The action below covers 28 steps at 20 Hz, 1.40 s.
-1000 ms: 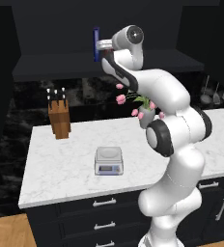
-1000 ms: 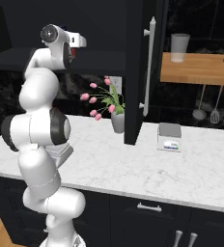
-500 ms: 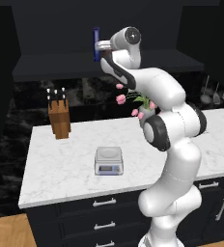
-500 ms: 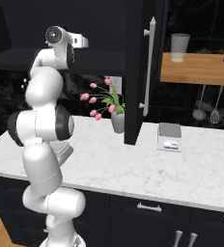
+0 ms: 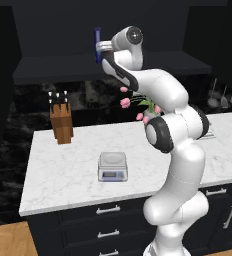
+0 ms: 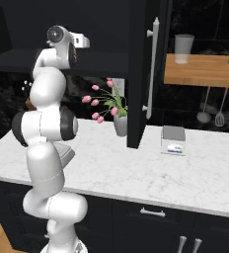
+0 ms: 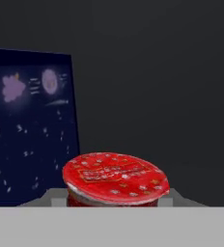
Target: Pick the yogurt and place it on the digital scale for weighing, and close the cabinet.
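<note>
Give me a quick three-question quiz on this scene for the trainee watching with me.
1. True or false: something already sits on the silver scale in front of the knife block.
2. In the hand view, what stands to the left of the yogurt cup? A) a dark blue box B) a drinking glass C) a flower vase
3. In the right base view, is the cabinet door open or shut?

Key: 1 false, the platform is bare. 2 A. 3 open.

White arm (image 6: pixel 47 123) reaches up left; open cabinet door (image 6: pixel 147 74) stands beside pink tulips (image 6: pixel 109 106); digital scale (image 6: pixel 173 140) on counter (image 6: pixel 136 178)
</note>
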Tool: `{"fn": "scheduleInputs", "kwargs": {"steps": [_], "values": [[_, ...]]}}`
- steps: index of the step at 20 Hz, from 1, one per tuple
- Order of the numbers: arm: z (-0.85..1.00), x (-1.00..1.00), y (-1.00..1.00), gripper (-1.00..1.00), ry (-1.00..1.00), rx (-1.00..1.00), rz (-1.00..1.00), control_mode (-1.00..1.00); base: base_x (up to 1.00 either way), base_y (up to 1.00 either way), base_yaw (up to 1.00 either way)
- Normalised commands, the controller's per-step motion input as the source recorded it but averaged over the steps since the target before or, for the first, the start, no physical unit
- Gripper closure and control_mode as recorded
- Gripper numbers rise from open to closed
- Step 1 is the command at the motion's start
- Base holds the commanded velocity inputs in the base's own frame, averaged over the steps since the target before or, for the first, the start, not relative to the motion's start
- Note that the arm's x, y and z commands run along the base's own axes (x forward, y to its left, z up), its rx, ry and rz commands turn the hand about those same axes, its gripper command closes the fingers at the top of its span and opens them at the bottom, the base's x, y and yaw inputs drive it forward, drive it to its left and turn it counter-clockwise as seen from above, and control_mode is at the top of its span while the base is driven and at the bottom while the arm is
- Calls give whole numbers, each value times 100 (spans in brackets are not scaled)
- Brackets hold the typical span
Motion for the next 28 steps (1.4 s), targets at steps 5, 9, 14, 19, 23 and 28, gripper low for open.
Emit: {"fn": "scheduleInputs", "kwargs": {"steps": [5, 9, 14, 19, 23, 28], "values": [[-1, -37, 5, 100, -8, 0, 0, -100, 0, 0, 0], [0, -100, 0, 100, -21, 0, 0, -100, 0, 0, 0], [0, -97, 0, 100, -18, 0, 0, -100, 0, 0, 0], [0, -100, 0, 100, -21, 0, 0, -100, 0, 0, 0], [3, -100, -2, 100, -6, 1, 0, -100, 0, 0, 0], [31, -100, 0, 100, 0, 4, 0, -100, 0, 0, 0]]}}
